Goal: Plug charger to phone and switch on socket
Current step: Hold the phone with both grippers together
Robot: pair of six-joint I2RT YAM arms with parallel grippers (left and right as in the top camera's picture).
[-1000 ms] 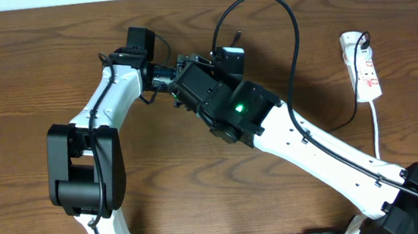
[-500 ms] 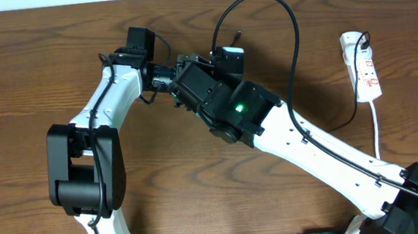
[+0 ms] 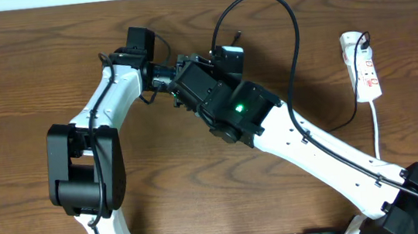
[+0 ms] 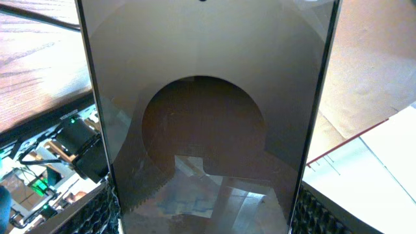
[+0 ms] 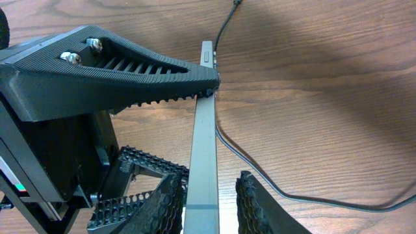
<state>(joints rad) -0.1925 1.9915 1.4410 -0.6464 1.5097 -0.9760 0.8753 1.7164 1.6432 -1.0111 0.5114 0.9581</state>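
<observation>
Overhead, the left arm [image 3: 109, 96] rises from the near left of the wooden table [image 3: 18, 75]. The right arm [image 3: 321, 148] rises from the near right, and the two meet nose to nose toward the far middle, which hides what is between them from above.

From the left wrist, the phone [image 4: 208, 97] fills the view as a dark, reflective glass slab. It stands lengthwise away from the camera, with the left fingers [image 4: 97, 218] clamped against its two long edges.

From the right wrist the same phone [image 5: 205, 149] shows edge-on as a thin grey strip lifted off the table. The right fingers [image 5: 162, 205] sit on either side of its near end. One pad is against it, and wood shows in a slit between the slab and the other pad, so they are parted round the phone and not clenched on it. A ribbed black finger of the left arm touches the phone farther along.

The charger [image 5: 253, 172] lies loose on the table, passing behind the phone and curving off to the right. From above, the black cable [image 3: 294, 34] arcs high over the far middle and then runs down beside the right arm.

The socket [image 3: 365, 69], a white strip with red marks, lies well apart at the far right. A black plug [image 3: 362, 38] sits at its far end, and its white cord [image 3: 377, 126] trails toward the near side.
</observation>
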